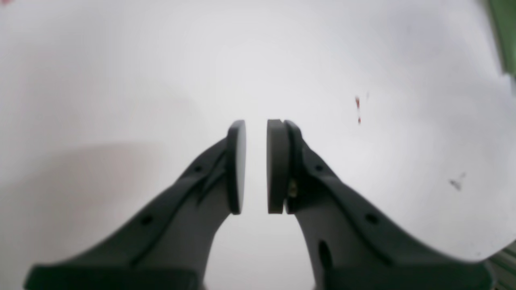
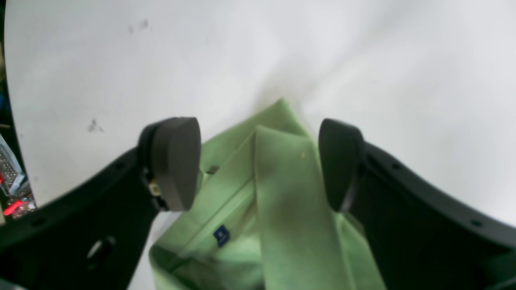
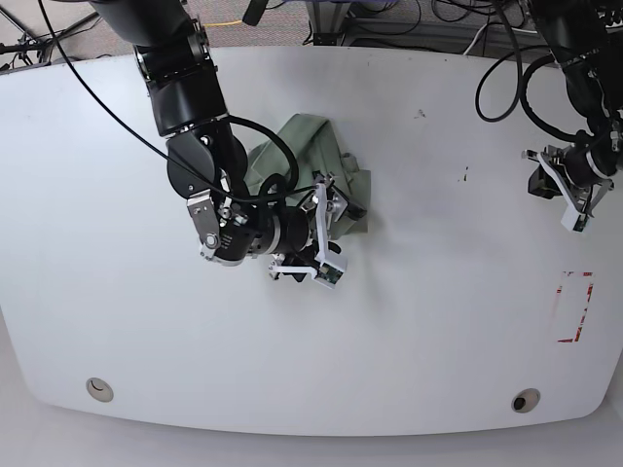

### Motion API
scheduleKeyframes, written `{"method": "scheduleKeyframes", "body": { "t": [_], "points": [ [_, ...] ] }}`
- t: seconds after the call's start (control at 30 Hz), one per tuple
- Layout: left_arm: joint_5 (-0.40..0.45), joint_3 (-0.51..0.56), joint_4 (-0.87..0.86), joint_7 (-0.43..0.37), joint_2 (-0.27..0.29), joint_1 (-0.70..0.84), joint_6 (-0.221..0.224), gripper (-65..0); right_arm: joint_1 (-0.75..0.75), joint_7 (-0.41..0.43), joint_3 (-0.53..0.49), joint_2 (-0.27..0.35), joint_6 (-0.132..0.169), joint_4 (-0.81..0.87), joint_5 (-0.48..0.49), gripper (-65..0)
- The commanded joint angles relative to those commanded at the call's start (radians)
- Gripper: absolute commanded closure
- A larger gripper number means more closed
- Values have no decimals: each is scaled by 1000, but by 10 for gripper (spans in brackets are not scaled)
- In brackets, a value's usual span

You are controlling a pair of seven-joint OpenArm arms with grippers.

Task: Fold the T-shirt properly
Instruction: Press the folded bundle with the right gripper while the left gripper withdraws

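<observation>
One bunched T-shirt (image 3: 313, 161), lengthwise toward far edge.

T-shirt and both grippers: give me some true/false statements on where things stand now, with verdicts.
1. The right gripper is open, with the T-shirt lying between its fingers. True.
2. The left gripper holds a sleeve of the shirt. False: nothing sits between its pads, only bare white table lies below them, and just a narrow gap shows.
3. In the base view the T-shirt lies spread flat across the table. False: it is bunched in a heap beside the right arm.
4. A small dark blue neck label shows in the right wrist view. True.
5. The left arm works right beside the shirt. False: in the base view it sits far off at the opposite table edge.
</observation>
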Motion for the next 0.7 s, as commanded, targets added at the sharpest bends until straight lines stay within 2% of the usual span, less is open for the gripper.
{"method": "scheduleKeyframes", "body": {
  "t": [0.17,0.23,0.3,0.4,0.43,0.57,0.7],
  "points": [
    [0,-6,0,0,2,29,0,-76,0,68,-34,0,0,-68,-41,-430],
    [0,-6,0,0,2,34,0,-76,-11,84,-34,0,0,-68,-61,-380],
    [0,-6,0,0,3,34,0,-76,-21,86,-31,0,0,-66,-80,-274],
    [0,-6,0,0,3,34,0,-76,-23,86,-29,-2,0,-58,-83,-21],
    [0,-6,0,0,3,34,0,-76,-26,86,-29,-2,0,-41,-80,0],
    [0,-5,0,0,3,34,0,-76,-54,63,-21,2,0,94,-78,-19],
    [0,-3,0,0,3,37,0,-76,-63,-26,63,-18,0,204,-77,0]
  ]
}}
